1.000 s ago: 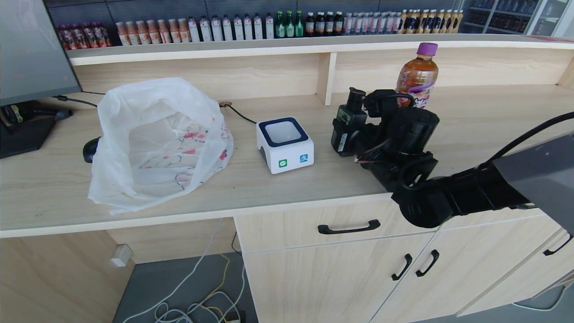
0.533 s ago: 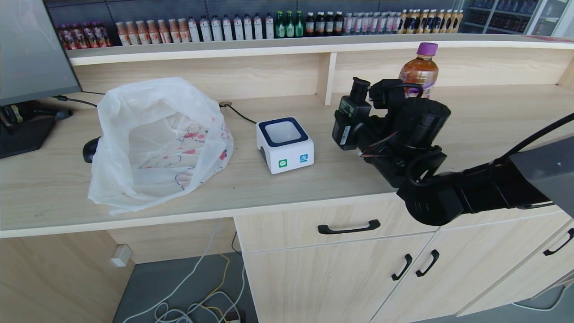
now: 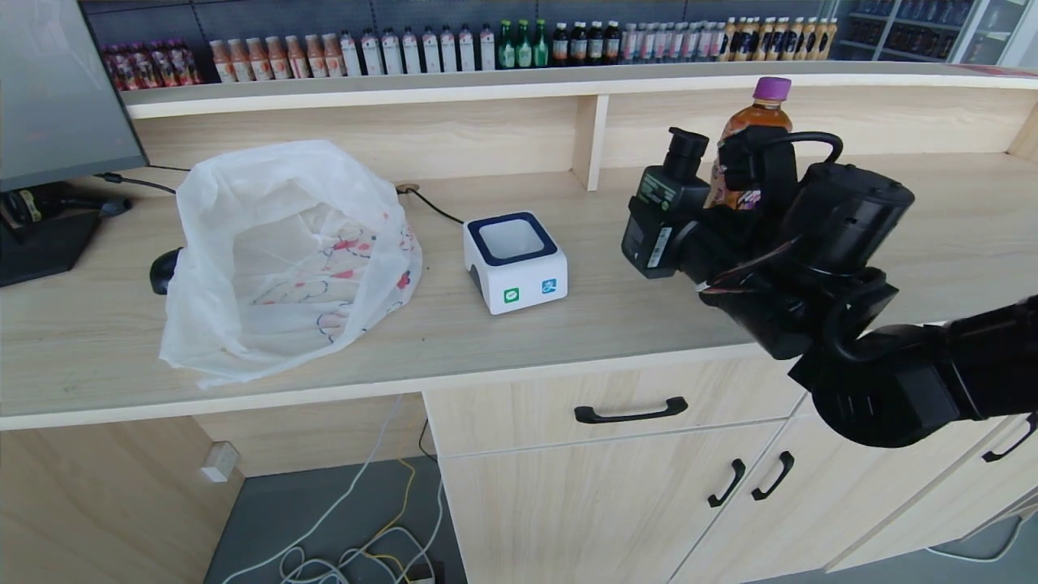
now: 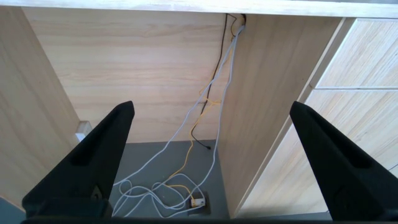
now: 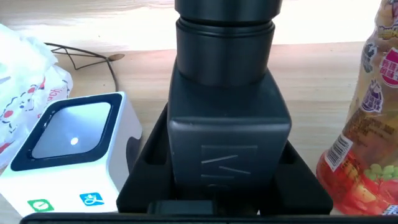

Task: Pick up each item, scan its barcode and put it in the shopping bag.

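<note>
My right gripper (image 3: 691, 243) is shut on a black square bottle (image 3: 661, 215) with a round black cap and holds it upright just above the counter, to the right of the white barcode scanner (image 3: 515, 259). In the right wrist view the black bottle (image 5: 230, 124) stands between the jaws, with the scanner (image 5: 68, 149) on one side and a purple-capped tea bottle (image 5: 367, 124) on the other. The tea bottle (image 3: 758, 113) stands on the counter behind the gripper. The white shopping bag (image 3: 284, 251) lies open at the counter's left. My left gripper (image 4: 211, 168) hangs open below the counter.
A monitor (image 3: 57, 89) and a black mouse (image 3: 165, 269) sit at the far left. A raised shelf with an upright divider (image 3: 590, 138) backs the counter, and rows of drinks (image 3: 519, 45) stand above it. Cables (image 4: 205, 124) hang under the counter beside the drawers (image 3: 632, 414).
The right arm has carried the black bottle up and to the right, away from the scanner and in front of the tea bottle.
</note>
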Robot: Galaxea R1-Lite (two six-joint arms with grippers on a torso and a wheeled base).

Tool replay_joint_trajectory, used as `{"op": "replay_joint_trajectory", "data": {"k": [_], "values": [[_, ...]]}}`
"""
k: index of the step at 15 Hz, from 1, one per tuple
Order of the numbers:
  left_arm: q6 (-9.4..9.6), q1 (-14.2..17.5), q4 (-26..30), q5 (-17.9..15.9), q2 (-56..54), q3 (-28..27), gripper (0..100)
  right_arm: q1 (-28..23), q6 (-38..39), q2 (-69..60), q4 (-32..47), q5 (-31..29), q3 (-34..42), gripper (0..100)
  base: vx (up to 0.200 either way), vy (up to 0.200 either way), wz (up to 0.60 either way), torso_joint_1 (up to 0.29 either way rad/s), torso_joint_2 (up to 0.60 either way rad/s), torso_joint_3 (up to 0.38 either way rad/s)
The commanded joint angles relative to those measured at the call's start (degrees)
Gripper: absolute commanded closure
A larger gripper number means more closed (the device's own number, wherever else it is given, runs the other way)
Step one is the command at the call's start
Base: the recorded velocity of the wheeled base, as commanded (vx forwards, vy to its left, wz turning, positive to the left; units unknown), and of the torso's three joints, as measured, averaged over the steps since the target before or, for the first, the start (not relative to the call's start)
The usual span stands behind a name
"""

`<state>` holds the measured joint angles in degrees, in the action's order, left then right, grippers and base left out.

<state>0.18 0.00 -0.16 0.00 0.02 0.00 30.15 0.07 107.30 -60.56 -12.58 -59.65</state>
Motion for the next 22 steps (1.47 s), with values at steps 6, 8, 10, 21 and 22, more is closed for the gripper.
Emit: {"op": "replay_joint_trajectory", "data": {"k": [6, 8, 10, 21, 22], "values": [[-0.01, 0.0, 0.0, 0.0, 0.0, 0.0, 0, 4.1, 1.5, -10.7, -8.3, 3.0, 18.0, 100, 0.0, 0.0, 0.0, 0.0, 0.0, 0.0], [-0.01, 0.0, 0.0, 0.0, 0.0, 0.0, 0, 4.3, 1.5, -12.6, -8.3, 4.1, 19.7, 100, 0.0, 0.0, 0.0, 0.0, 0.0, 0.0], [-0.01, 0.0, 0.0, 0.0, 0.0, 0.0, 0, 4.3, 1.7, -14.0, -8.3, 8.1, 20.9, 100, 0.0, 0.0, 0.0, 0.0, 0.0, 0.0], [-0.01, 0.0, 0.0, 0.0, 0.0, 0.0, 0, 4.0, 10.2, -12.1, -10.1, 51.7, 20.5, 100, 0.0, 0.0, 0.0, 0.0, 0.0, 0.0], [-0.01, 0.0, 0.0, 0.0, 0.0, 0.0, 0, 4.0, 11.4, -11.8, -10.1, 53.8, 19.7, 100, 0.0, 0.0, 0.0, 0.0, 0.0, 0.0]]}}
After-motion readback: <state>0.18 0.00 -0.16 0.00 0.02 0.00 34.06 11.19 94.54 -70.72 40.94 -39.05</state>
